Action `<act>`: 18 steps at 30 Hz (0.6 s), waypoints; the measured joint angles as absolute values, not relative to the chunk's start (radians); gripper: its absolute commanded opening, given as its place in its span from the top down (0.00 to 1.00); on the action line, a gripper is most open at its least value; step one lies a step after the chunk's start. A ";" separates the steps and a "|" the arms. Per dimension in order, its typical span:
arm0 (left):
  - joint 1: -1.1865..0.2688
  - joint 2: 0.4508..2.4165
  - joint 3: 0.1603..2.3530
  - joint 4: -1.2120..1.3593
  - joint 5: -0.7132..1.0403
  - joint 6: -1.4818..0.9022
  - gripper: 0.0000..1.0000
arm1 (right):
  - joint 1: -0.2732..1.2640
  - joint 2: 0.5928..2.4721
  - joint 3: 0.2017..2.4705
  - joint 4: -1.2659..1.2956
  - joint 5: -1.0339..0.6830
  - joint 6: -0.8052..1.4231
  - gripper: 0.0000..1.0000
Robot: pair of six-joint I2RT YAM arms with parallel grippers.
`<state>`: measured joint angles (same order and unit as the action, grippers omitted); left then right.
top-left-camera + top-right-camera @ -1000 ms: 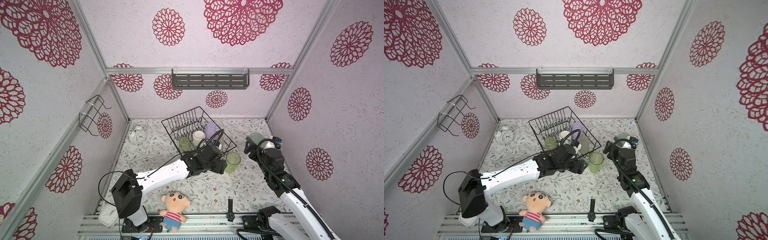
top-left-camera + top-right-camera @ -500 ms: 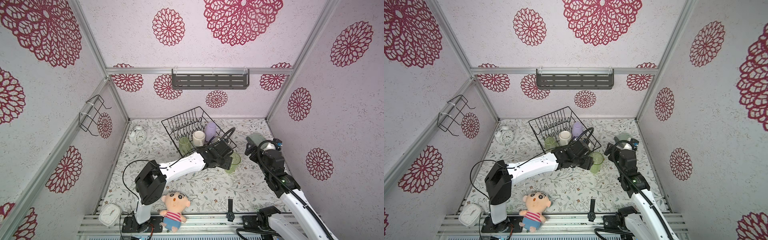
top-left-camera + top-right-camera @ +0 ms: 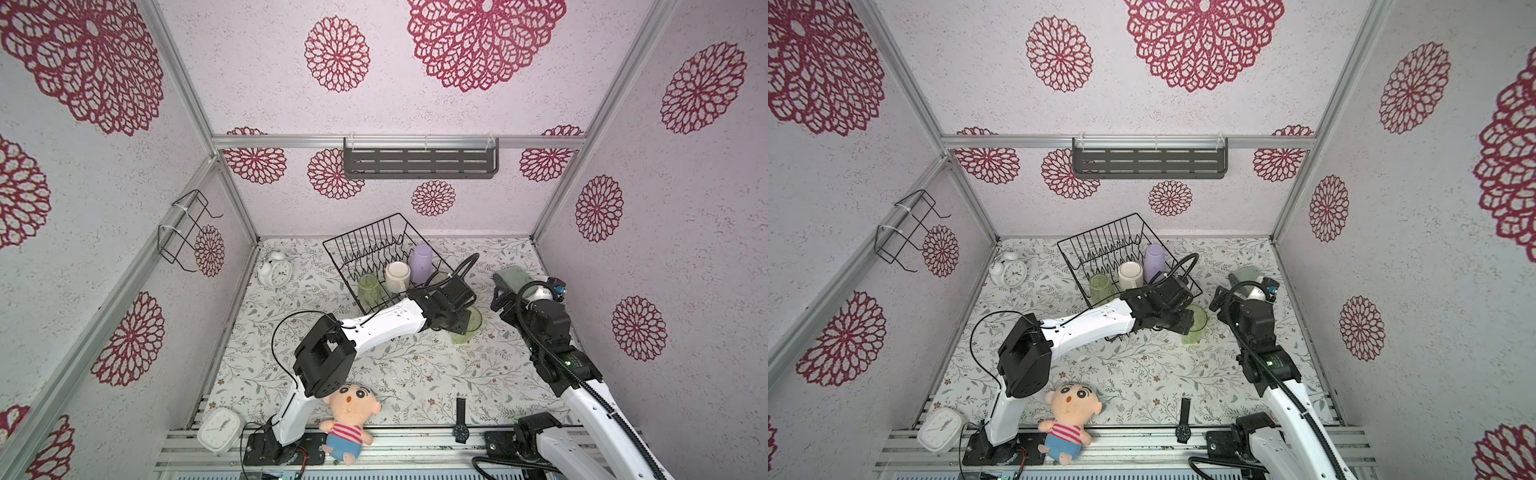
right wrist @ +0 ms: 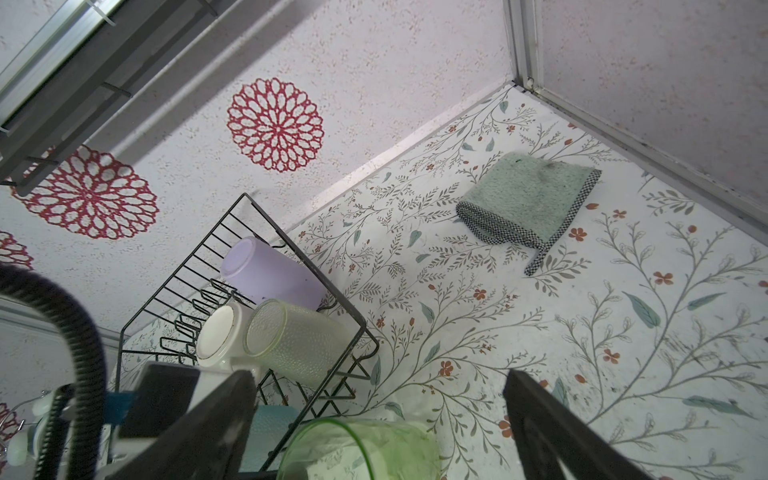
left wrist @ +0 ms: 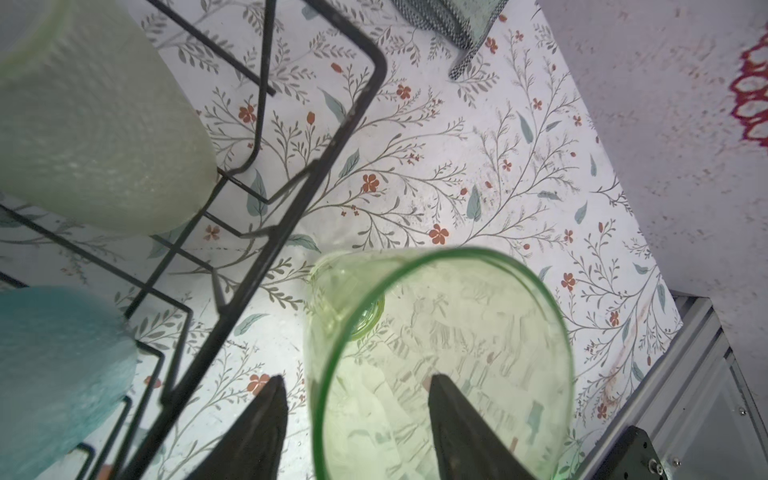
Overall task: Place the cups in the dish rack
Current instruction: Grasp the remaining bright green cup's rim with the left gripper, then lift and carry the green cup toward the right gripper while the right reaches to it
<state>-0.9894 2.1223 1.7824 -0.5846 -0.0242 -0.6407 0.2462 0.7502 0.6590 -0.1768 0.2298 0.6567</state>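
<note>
The left gripper (image 5: 356, 377) has moved off the dish rack (image 3: 361, 230) to the last clear green tumbler (image 3: 469, 330), which stands on the surface just beside the rack's front right corner. Its fingers (image 5: 257, 428) have come closer, one inside the rim and one outside, not squeezing yet. The right gripper (image 4: 379, 374) is spread wide and empty, and five of six cups sit in the rack: lilac tumbler (image 3: 422, 257), white mug (image 3: 397, 276), frosted beige tumbler (image 5: 95, 124), teal tumbler (image 5: 54, 374) and the other green tumbler (image 3: 368, 289).

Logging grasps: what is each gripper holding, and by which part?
Nothing yet: left gripper straddles the clear green tumbler at its rim, jaws apart; right gripper empty.
</note>
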 measured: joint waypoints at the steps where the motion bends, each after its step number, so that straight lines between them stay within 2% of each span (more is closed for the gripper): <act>1: -0.986 2.130 1.782 -0.586 -0.012 -0.646 0.50 | 0.245 0.750 0.659 -0.179 0.230 0.656 0.03; 7: -0.965 2.148 1.782 -0.589 0.044 -0.673 0.76 | 0.241 0.751 0.659 -0.186 0.228 0.656 0.04; 11: -0.957 2.148 1.776 -0.597 0.066 -0.688 1.00 | 0.238 0.751 0.659 -0.186 0.224 0.656 0.04; 18: -0.955 2.093 1.674 -0.589 0.110 -0.710 1.00 | 0.237 0.759 0.659 -0.186 0.194 0.656 0.04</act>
